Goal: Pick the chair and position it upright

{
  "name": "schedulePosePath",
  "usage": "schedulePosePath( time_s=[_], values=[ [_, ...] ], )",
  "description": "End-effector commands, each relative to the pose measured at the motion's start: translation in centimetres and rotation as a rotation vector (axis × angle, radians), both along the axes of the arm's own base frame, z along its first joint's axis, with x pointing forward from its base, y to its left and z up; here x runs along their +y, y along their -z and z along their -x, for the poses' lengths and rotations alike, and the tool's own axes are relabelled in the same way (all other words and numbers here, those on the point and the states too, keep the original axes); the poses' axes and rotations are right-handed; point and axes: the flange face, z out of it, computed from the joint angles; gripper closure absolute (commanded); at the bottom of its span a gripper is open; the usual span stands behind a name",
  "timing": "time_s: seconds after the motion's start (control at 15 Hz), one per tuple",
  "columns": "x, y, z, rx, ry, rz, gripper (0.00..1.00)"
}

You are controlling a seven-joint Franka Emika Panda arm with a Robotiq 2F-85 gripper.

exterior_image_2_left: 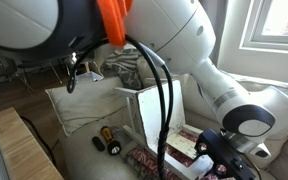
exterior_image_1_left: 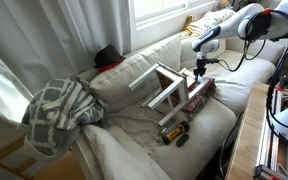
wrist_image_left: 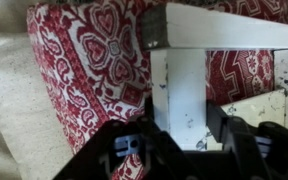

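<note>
Indoors, chair (exterior_image_1_left: pixel 152 75) tilted on cream sofa (exterior_image_1_left: pixel 124 125) — window (exterior_image_1_left: pixel 169 10) behind.

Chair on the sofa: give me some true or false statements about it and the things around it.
The chair stands upright on its legs. False: it lies tipped over on the sofa.
A red patterned cushion lies right by the chair. True.
The gripper hangs well clear of the chair. False: its fingers straddle a white chair bar.
A checked blanket lies on the sofa. True.
</note>
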Motion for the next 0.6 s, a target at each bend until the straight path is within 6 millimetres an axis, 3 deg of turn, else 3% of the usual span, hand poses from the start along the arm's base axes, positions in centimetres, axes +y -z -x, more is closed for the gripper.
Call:
schedulePosePath(
  time_s=[0.0, 0.53],
  values=[
    [1.1, 0.1, -0.3, 0.047, -0.023, -0.047, 0.72],
    [3.0, -4.0, -2.0, 0.109, -0.066, -0.110, 0.72]
  ],
)
